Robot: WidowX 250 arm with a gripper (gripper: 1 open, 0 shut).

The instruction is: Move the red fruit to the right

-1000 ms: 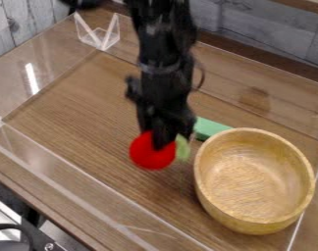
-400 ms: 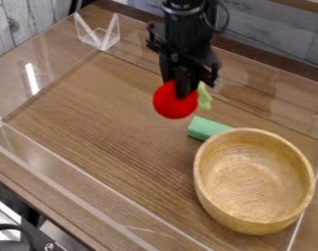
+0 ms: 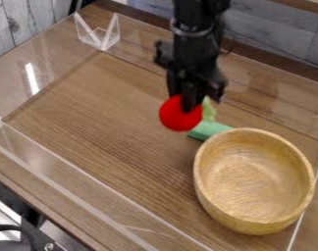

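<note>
— Above the middle of the counter (image 3: 89, 132), arm reaches down from the back edge. Status on the pincer (image 3: 185, 97)?
— Clenched on the red fruit (image 3: 181, 115). Fruit hangs right at its tip, round red side toward us.
— Leaf end visible?
— Yes, pale green tuft (image 3: 209, 112), on the fruit's right side as I see it from here.
— Where's the fruit relative to the rest?
— Left of the green block (image 3: 208, 128) and a bit farther back. Near it; can't tell from here whether they touch.
— And the bowl (image 3: 255, 181)?
— Wooden, round, front right of the counter. Fruit is outside it, back and to the left. Block sits just behind the bowl's back left rim.
— Anything at the back?
— White wire-like holder (image 3: 97, 32), back left, well apart from the fruit.
— Front left corner?
— Black cable (image 3: 21, 229), curved, by the counter's edge. Something red under it, partly cut off; can't tell what.
— Arm color?
— Dark, mostly black. Blurred around the pincer, so fingertip detail is unclear.
</note>
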